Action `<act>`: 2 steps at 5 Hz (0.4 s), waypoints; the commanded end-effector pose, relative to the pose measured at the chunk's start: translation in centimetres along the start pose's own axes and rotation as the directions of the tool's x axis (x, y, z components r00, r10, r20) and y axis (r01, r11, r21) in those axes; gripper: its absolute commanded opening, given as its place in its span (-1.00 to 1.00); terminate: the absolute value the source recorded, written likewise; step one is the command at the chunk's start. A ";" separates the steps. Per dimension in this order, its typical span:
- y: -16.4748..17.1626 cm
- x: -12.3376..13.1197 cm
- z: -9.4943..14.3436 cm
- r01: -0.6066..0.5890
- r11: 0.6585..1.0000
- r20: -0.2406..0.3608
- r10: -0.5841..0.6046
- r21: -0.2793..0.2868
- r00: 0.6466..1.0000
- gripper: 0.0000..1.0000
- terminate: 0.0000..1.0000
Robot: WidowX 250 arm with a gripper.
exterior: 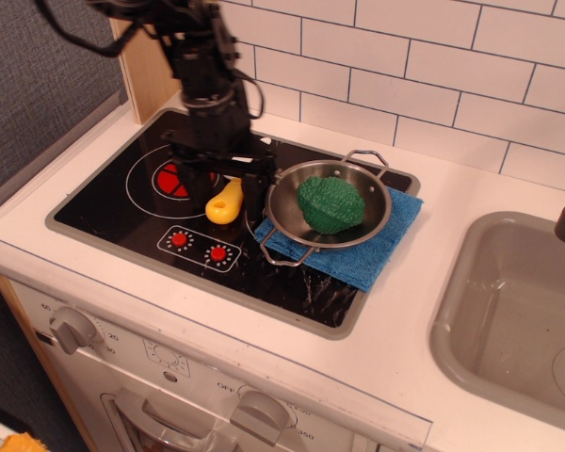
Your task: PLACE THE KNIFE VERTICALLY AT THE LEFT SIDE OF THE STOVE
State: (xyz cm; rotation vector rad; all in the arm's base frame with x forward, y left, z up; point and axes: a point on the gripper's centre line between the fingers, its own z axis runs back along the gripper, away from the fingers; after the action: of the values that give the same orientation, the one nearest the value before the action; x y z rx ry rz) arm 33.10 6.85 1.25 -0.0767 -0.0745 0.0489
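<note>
**A:** So where's the tool (228, 188) at? Looks like it's down low over the stove (122, 202), straddling the knife (225, 201). One black finger (200, 181) sits on the burner side, the other right by the pan. The fingers are spread with the knife between them, and I can't see them actually pressing on it, so I'd call it released.

**B:** Yeah, same read. The blade end is mostly hidden under the tool; only bits of the white blade show, and the yellow handle, lying flat on the black glass and pointing toward the front, just above the two red dial marks (199, 246).

**A:** Room-wise? The right side is tight: the pan (284, 215) rim is just beside the handle. The left has the red burner (177, 178) and then bare glass out to the grey rim.

**B:** The front strip of the stove past the dials is open too. Behind it is the white tile wall (424, 66), and a wooden panel (147, 56) stands at the back left corner.

**A:** Containers: the steel pan holds one green leafy vegetable (330, 203) and sits on a blue cloth (358, 254) that hangs over the stove's right edge onto the white desk (395, 330).

**B:** The grey sink (508, 311) is well off to the right.
</note>
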 end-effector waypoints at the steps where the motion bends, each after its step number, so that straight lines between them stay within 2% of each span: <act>1: -0.3 0.5 1.4 0.051 0.992 -0.016 -0.049 0.115 0.999 -1.00 -1.00; 2: 0.3 0.6 2.3 0.061 0.989 -0.017 -0.059 0.133 0.998 -1.00 -1.00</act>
State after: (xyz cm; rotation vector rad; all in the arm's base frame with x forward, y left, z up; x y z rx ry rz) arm 32.81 6.82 1.31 0.0359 0.0128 -0.0168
